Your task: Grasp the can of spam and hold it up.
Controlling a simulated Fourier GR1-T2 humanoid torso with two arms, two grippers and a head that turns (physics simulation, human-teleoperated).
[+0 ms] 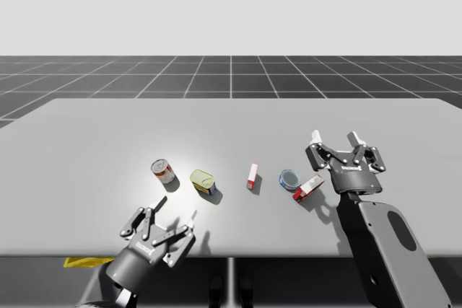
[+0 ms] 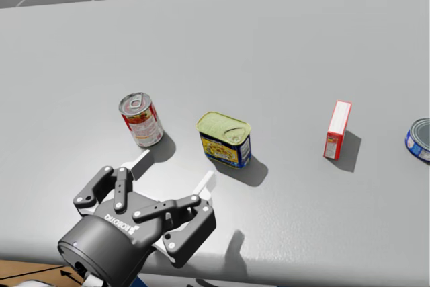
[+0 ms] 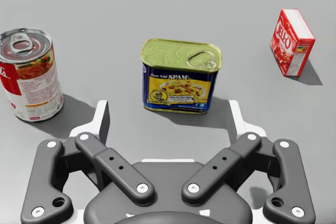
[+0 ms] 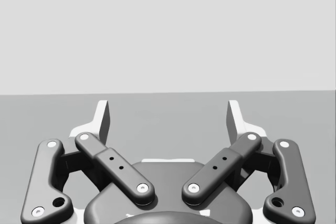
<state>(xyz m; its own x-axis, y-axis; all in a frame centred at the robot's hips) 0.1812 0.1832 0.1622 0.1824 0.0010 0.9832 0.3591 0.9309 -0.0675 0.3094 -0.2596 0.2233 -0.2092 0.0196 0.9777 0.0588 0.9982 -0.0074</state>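
Left gripper (image 3: pixel 168 113) wide open, empty, over near edge of table (image 3: pixel 157 3). Spam can (image 3: pixel 180 77) upright on table just ahead of my fingers, in line with gap, not between them. Round red can (image 3: pixel 29 74) upright beside it, ahead of one finger. Small red box (image 3: pixel 291 42) well apart on other side. Right gripper (image 1: pixel 334 137) also wide open, empty, near flat blue tin (image 1: pixel 290 179) and second red box (image 1: pixel 309 187).

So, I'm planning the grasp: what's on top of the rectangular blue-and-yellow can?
Nothing lies on the rectangular blue-and-yellow can: just its own yellow-green lid and pull tab. Its base, against the grey table, is hidden.
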